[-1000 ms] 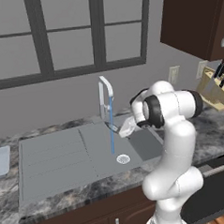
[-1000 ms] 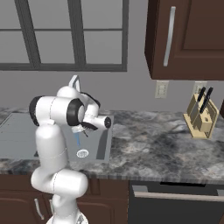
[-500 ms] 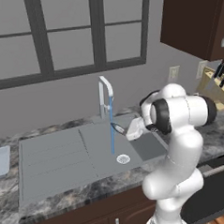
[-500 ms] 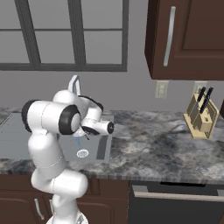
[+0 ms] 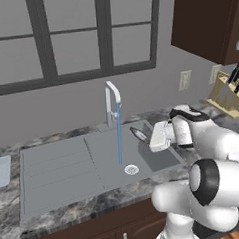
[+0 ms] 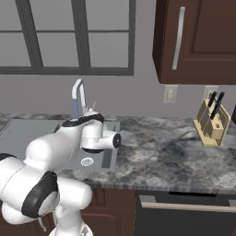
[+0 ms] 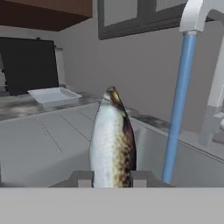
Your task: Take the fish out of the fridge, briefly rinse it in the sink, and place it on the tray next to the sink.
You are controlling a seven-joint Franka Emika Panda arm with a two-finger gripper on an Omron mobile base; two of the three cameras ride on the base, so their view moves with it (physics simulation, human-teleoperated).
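My gripper point(image 7: 111, 178) is shut on the fish point(image 7: 111, 140), a slender grey, silver-bellied fish that points away from the hand. In the left base view the gripper point(image 5: 147, 138) holds the fish point(image 5: 139, 134) over the right part of the sink point(image 5: 101, 160), just right of the blue water stream point(image 5: 119, 136) running from the arched faucet point(image 5: 112, 98). In the hand view that stream point(image 7: 177, 109) falls close beside the fish without touching it. The light grey-blue tray point(image 5: 0, 171) lies on the counter at the sink's left end, also seen as the tray point(image 7: 54, 95).
A ribbed drainboard point(image 5: 54, 168) takes up the sink's left half, and the round drain point(image 5: 131, 169) sits under the stream. A knife block point(image 6: 212, 120) stands on the marble counter point(image 6: 161, 147) to the right. Dark cabinets hang above, and a window is behind the faucet point(image 6: 78, 94).
The hand has drifted a little right with the fish, away from the stream. The arm's elbow has swung down and toward the cameras. The water keeps running.
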